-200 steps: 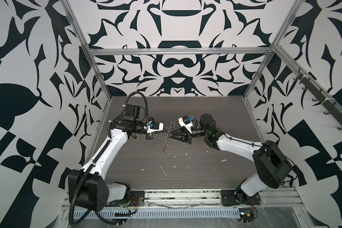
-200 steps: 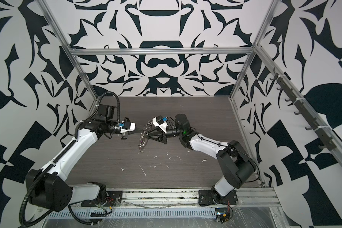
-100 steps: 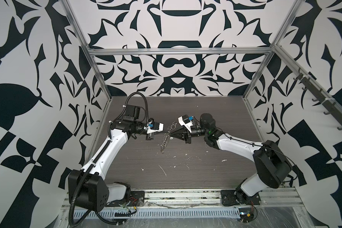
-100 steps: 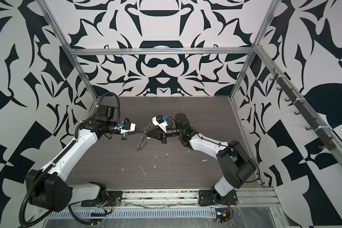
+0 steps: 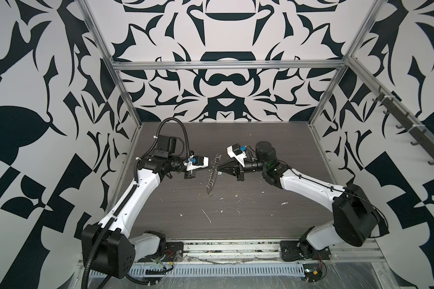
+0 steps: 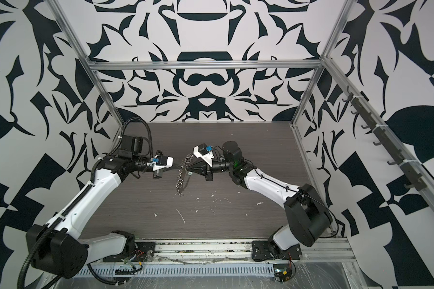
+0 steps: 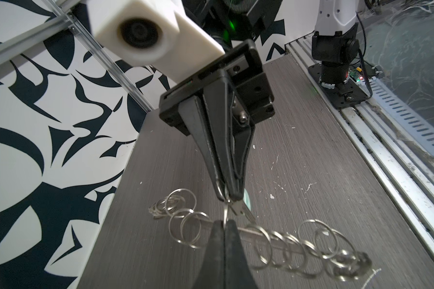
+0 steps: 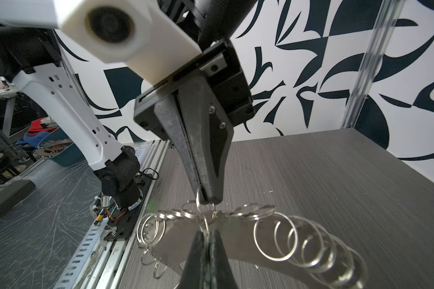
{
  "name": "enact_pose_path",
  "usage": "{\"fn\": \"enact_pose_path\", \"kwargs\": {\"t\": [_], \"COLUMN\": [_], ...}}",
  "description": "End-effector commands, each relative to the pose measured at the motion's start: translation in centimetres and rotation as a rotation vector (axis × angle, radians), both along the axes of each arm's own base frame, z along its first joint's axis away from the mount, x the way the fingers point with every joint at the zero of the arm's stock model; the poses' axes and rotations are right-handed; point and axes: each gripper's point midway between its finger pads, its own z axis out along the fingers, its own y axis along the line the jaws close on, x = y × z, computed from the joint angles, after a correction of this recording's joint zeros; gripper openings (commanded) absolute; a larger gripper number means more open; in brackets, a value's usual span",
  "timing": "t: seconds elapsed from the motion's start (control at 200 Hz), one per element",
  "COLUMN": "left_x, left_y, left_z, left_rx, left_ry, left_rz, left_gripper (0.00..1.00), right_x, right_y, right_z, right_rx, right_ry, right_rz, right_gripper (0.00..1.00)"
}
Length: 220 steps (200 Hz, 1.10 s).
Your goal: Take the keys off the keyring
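Both arms meet in mid-air over the dark table (image 5: pixel 273 225). The keyring (image 5: pixel 210 181) (image 6: pixel 180 184) hangs between them, a grey band (image 8: pixel 238 240) strung with several silver split rings (image 7: pixel 286 245). My left gripper (image 5: pixel 211 170) (image 7: pixel 224 222) is shut on one thin split ring of the keyring. Tip to tip with it, my right gripper (image 5: pixel 218 171) (image 8: pixel 206 234) is shut. The keys, a pale mint tag (image 7: pixel 247 200), show as a sliver beside the right fingertips (image 7: pixel 232 195); most of the tag is hidden between them.
White scraps (image 5: pixel 207 216) lie scattered on the table in front of the grippers. A metal rail (image 5: pixel 231 250) carrying both arm bases runs along the front edge. Patterned walls close in the back and sides, and a hook rack (image 5: pixel 398 125) lines the right wall.
The right gripper's jaws, apart a second ago, have closed. The hanging chain of rings swung a little to the left and back. The left gripper has stayed in place.
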Motion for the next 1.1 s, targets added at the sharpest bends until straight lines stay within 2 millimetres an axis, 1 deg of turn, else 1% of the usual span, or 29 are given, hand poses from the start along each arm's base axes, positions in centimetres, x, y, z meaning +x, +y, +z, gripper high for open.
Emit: {"fn": "enact_pose_path", "kwargs": {"t": [0.0,0.18,0.305,0.565,0.93,1.095], "left_x": [1.0,1.4,1.7,2.4,3.9,4.5], "left_y": [0.2,-0.1,-0.3,-0.3,-0.3,-0.3], "left_z": [0.4,0.4,0.3,0.7,1.5,2.0], "left_rx": [0.01,0.014,0.021,0.008,-0.036,-0.061], "left_ry": [-0.029,-0.009,0.015,0.048,0.144,0.176], "left_rz": [0.076,0.121,0.148,0.196,0.297,0.334], "left_gripper": [0.0,0.0,0.0,0.0,0.0,0.0], "right_x": [-0.1,0.6,0.8,0.6,0.5,-0.1], "right_y": [-0.3,-0.6,-0.7,-0.6,-0.7,-0.7], "right_z": [2.2,2.1,2.3,2.4,2.9,2.9], "right_rx": [-0.002,-0.06,-0.068,-0.079,-0.093,-0.094], "right_ry": [-0.053,-0.091,-0.137,-0.261,-0.368,-0.423], "right_rz": [-0.012,-0.066,-0.1,-0.141,-0.187,-0.172], "right_gripper": [0.0,0.0,0.0,0.0,0.0,0.0]}}
